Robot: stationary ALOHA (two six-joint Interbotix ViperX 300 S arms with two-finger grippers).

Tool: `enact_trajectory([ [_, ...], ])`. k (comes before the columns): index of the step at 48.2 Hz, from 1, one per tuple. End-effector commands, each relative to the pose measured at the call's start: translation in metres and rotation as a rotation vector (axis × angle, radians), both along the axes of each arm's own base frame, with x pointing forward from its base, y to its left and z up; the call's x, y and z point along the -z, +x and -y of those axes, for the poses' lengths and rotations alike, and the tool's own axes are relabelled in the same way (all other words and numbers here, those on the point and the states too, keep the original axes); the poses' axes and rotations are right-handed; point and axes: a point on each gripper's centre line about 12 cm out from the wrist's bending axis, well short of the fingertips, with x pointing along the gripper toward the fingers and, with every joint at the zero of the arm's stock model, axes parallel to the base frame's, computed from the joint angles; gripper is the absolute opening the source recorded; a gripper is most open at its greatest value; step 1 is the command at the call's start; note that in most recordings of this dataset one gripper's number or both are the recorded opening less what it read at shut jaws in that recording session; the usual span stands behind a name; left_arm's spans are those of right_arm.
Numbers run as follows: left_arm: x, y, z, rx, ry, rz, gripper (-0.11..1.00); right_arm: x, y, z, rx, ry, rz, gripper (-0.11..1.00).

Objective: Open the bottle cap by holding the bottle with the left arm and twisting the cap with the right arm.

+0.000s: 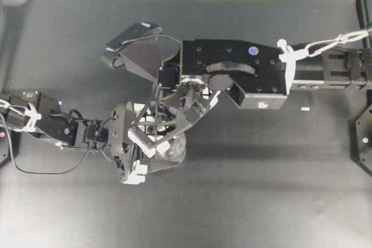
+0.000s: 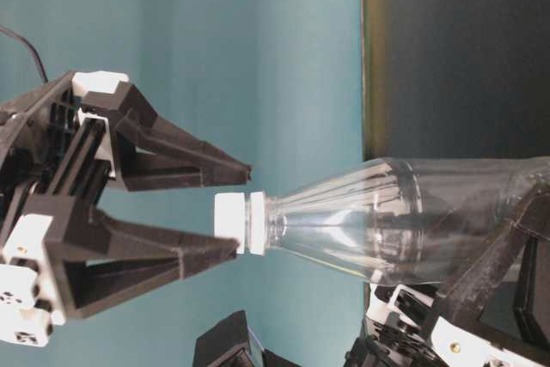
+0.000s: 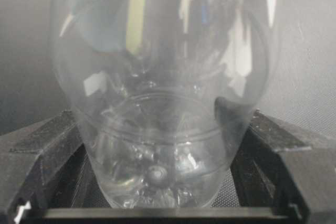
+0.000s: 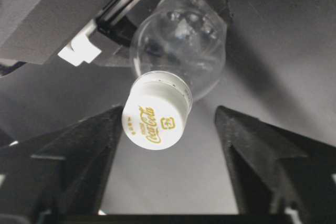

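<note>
The clear bottle (image 3: 163, 77) stands upright, and my left gripper (image 3: 163, 115) is shut on its lower body, one black finger (image 3: 47, 145) on each side. From table level the bottle (image 2: 378, 221) ends in the white bottle cap (image 2: 230, 223). My right gripper (image 2: 239, 211) is open around that cap, one finger on either side of it. In the right wrist view the cap (image 4: 156, 119) sits close against the left finger (image 4: 89, 145), with a wide gap to the right finger (image 4: 252, 150). From overhead the right gripper (image 1: 168, 123) hides most of the bottle (image 1: 177, 146).
Dark matte table (image 1: 261, 190) spreads around both arms. A small white scrap (image 1: 304, 109) lies at the right. The right arm's boxy wrist (image 1: 232, 68) and camera mount (image 1: 131, 45) hang over the middle. The left arm (image 1: 40, 120) reaches in from the left edge.
</note>
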Motion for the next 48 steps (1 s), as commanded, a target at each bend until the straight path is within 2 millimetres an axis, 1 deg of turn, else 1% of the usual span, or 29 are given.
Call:
enact_trajectory([
  [1, -0.0030, 0.0021, 0.0004, 0.002, -0.001, 0.012, 0.83, -0.0023, 0.0006, -0.0012, 0.002, -0.001, 0.010, 0.60],
  [4, -0.0030, 0.0021, 0.0004, 0.002, -0.001, 0.012, 0.83, -0.0018, 0.0004, -0.0021, -0.014, -0.003, 0.011, 0.52],
  [8, -0.0030, 0.0021, 0.0004, 0.002, -0.001, 0.012, 0.83, -0.0013, 0.0001, -0.0020, -0.055, -0.012, 0.013, 0.39],
  [9, -0.0024, 0.0021, 0.0004, 0.003, 0.001, 0.011, 0.83, -0.0018, 0.0005, -0.0011, -0.062, -0.016, 0.018, 0.38],
  [21, -0.0030, 0.0021, 0.0004, 0.002, -0.001, 0.012, 0.83, -0.0018, 0.0003, -0.0011, -0.092, -0.022, 0.020, 0.38],
  [29, -0.0030, 0.0022, -0.0002, 0.001, 0.000, 0.012, 0.83, -0.0028, 0.0006, -0.0013, -0.178, -0.040, 0.036, 0.38],
  [41, -0.0020, 0.0016, -0.0002, 0.001, 0.001, 0.009, 0.83, -0.0039, 0.0007, -0.0015, -0.399, -0.088, 0.066, 0.38],
  [48, -0.0022, 0.0016, -0.0008, 0.000, 0.001, 0.008, 0.83, -0.0033, 0.0014, -0.0030, -0.586, -0.129, 0.095, 0.38],
])
